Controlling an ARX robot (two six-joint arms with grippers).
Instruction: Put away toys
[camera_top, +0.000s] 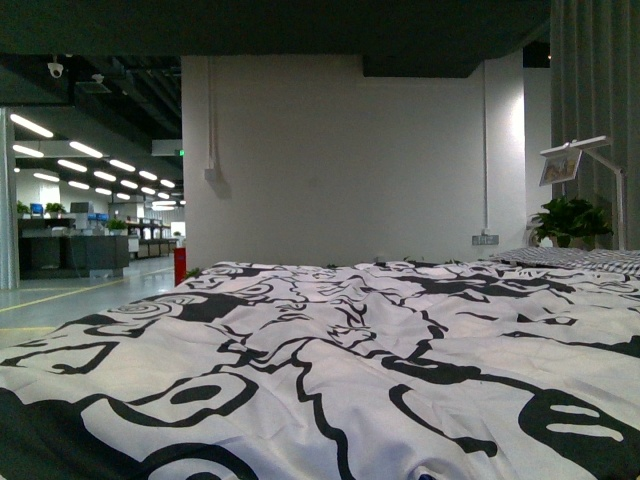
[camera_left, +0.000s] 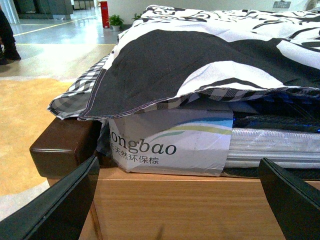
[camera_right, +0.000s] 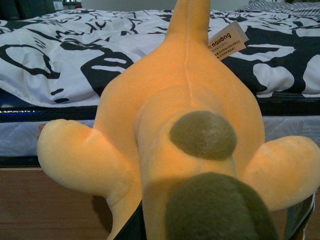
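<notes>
Left fingers spread wide with nothing between them at the bed corner, right fingers closed on the orange plush toy beside the bed edge.

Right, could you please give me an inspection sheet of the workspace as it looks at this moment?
Surface: bed with a rumpled black-and-white duvet; its corner overhangs the mattress and wooden frame.
Job's things: one orange-yellow plush toy with a tag, aloft beside the bed edge.
Clutter: nothing seen.
Grippers: left gripper open and empty, facing the bed corner; right gripper appears shut on the plush toy, its fingers barely visible.
Cables: nothing seen loose; a conduit runs down the wall.
Surroundings: white wall, potted plant, lamp, open office to the left.
</notes>
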